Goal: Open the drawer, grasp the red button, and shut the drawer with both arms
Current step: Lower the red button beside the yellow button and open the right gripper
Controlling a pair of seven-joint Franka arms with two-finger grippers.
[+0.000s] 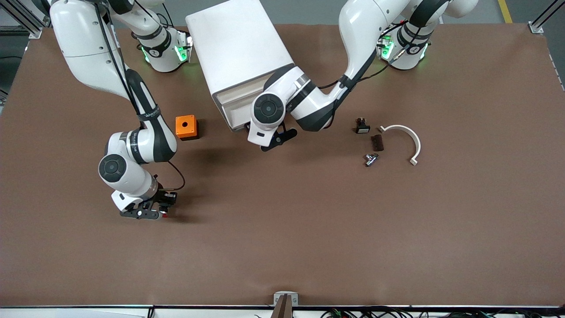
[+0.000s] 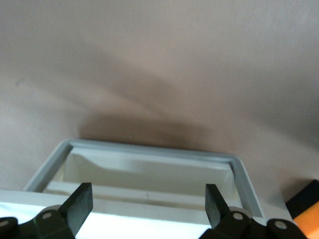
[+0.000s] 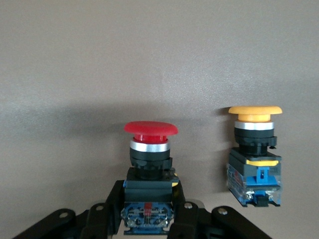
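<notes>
The right gripper [image 1: 148, 215] sits low over the table [image 1: 309, 229] toward the right arm's end, nearer the front camera than the orange box [image 1: 186, 127]. Its fingers are clamped on the blue-and-black body of the button [image 3: 149, 164] — red cap pointing away from the wrist. In the right wrist view a yellow-capped button [image 3: 254, 154] stands just beside the held one, apart from it; in the front view it cannot be made out by the gripper.

The left gripper [image 2: 147, 204] is at the cabinet [image 1: 240, 62] front, over the drawer [image 2: 149, 169], fingers spread wide with nothing between them. The drawer is shut; its grey rim and pale front show between the two pads in the left wrist view. The left arm's wrist covers most of the drawer front in the front view.

Open room — broad bare brown table nearer the front camera, with a metal bracket [image 1: 285, 300] at the table's near edge.

Toward the left arm's end, well apart from the cabinet: a small black part [image 1: 362, 126], a dark block [image 1: 377, 142], a metal fitting [image 1: 371, 159] and a white curved piece [image 1: 408, 141], all close together. The orange box lies between the right arm and the cabinet, near the cabinet's front corner.
</notes>
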